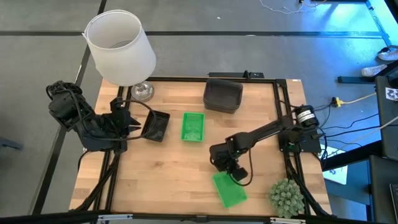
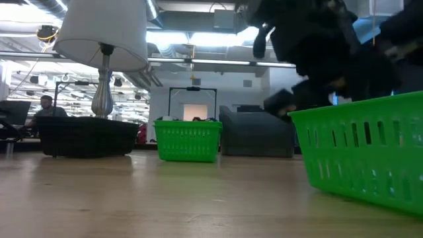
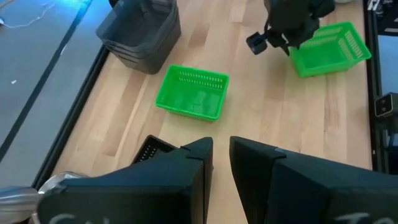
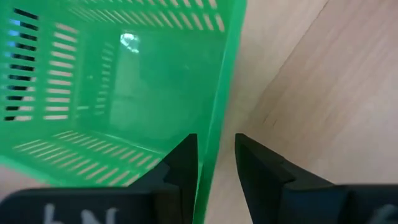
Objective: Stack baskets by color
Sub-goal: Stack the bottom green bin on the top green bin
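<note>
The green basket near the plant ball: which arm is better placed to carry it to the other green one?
Right. The right claw already straddles that green basket wall; the left claw is high above the table.

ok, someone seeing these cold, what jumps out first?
The right gripper straddling one wall of a bright green basket at the table's near right edge. A second green basket sits mid-table, the left gripper hangs high above the table, and a big white lampshade looms over the far left corner.
</note>
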